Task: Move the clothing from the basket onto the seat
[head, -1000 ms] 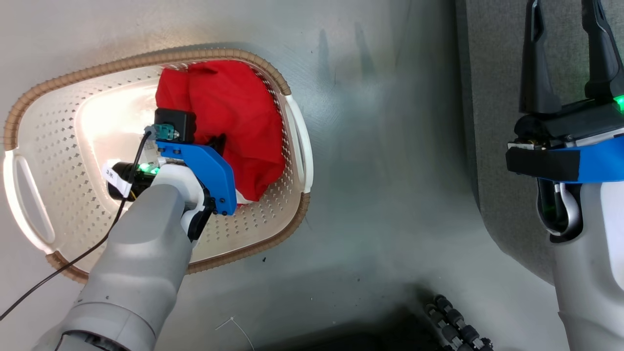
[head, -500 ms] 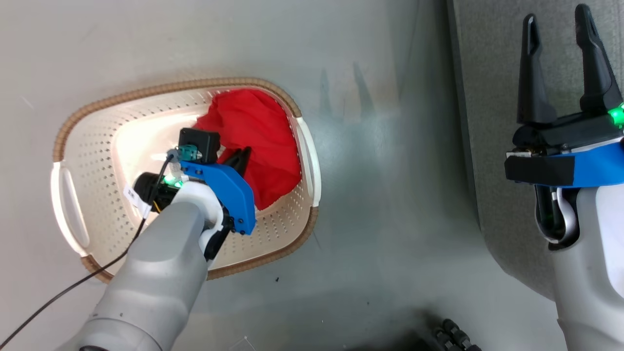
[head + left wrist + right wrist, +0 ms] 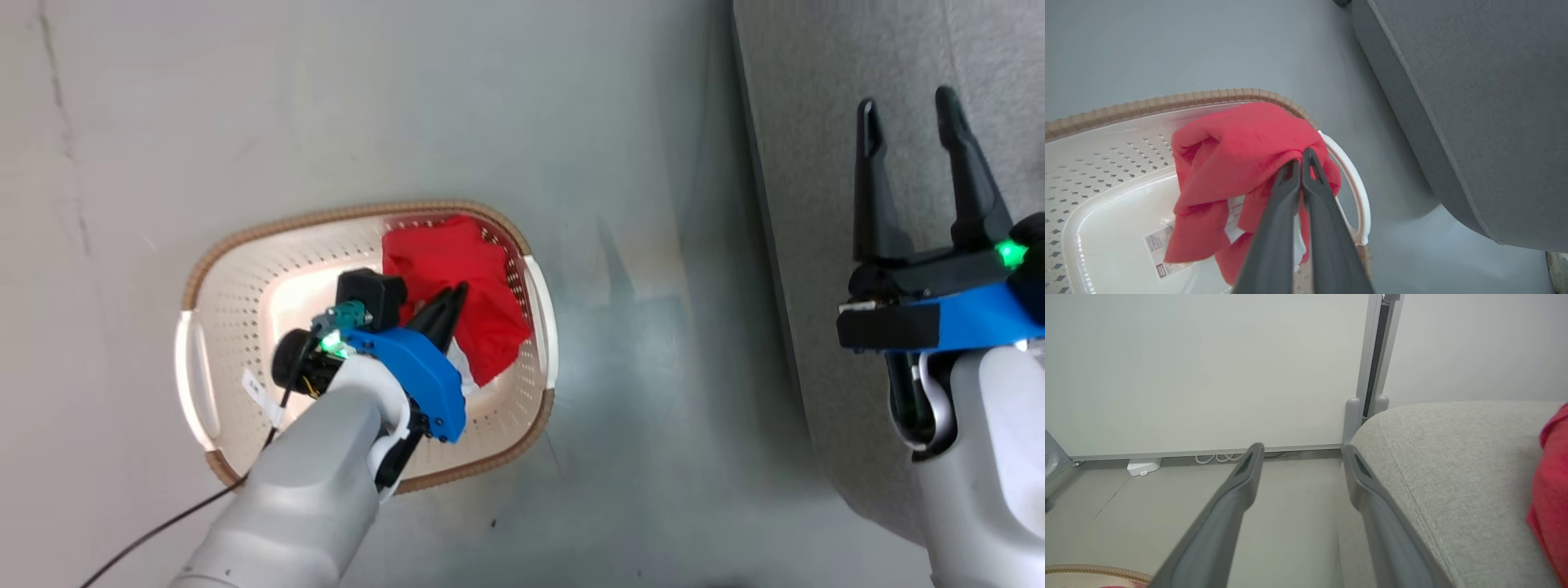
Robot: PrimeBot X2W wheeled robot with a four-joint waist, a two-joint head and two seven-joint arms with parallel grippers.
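Note:
The cream perforated basket (image 3: 245,269) with a brown rim stands on the grey floor. Red clothing (image 3: 465,269) is bunched at its right end. My left gripper (image 3: 457,292) is shut on a fold of this garment. In the left wrist view the clothing (image 3: 1237,143) hangs from my left gripper (image 3: 1301,157) above the basket (image 3: 1147,104), a white edge showing below. The grey seat (image 3: 816,98) lies to the right. My right gripper (image 3: 906,102) hovers open over it, holding nothing. Another red garment (image 3: 1551,498) lies on the seat (image 3: 1453,465), right of the right gripper (image 3: 1300,451).
A paper label (image 3: 1161,253) sticks to the basket's bottom. A black cable (image 3: 163,527) trails from my left arm. Beyond the seat stand a pale wall (image 3: 1208,367) and a metal post (image 3: 1372,355), with a white box (image 3: 1143,465) on the floor.
The head camera has risen, so the basket looks smaller and lower. My left gripper has lifted the red garment, which has gathered into a tighter bunch. The right gripper stays open.

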